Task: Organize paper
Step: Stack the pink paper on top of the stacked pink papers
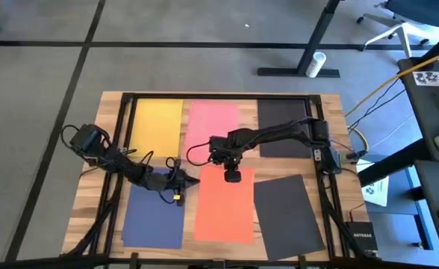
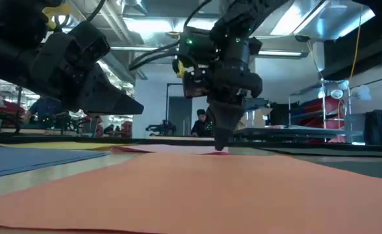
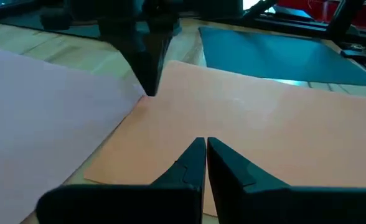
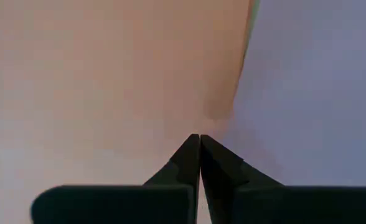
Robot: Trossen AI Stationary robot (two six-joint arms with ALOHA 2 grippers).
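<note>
Coloured sheets of paper lie flat across the wooden table (image 1: 111,104): a yellow sheet (image 1: 157,123), a pink sheet (image 1: 212,119) and a black sheet (image 1: 281,123) along the far side, with a blue sheet (image 1: 154,217), an orange sheet (image 1: 225,205) and a second dark sheet (image 1: 288,213) nearer the camera. The right gripper (image 1: 233,177), its fingers pressed together and holding nothing, points straight down with its tip on the far edge of the orange sheet, where that sheet meets the pink one. The left gripper (image 1: 192,181), fingers likewise closed and empty, sits low at the orange sheet's left edge, between it and the blue sheet.

Grey concrete floor (image 1: 40,75) crossed by dark seams surrounds the wooden table (image 1: 331,112); ceiling strip lights (image 2: 149,26) glow.
</note>
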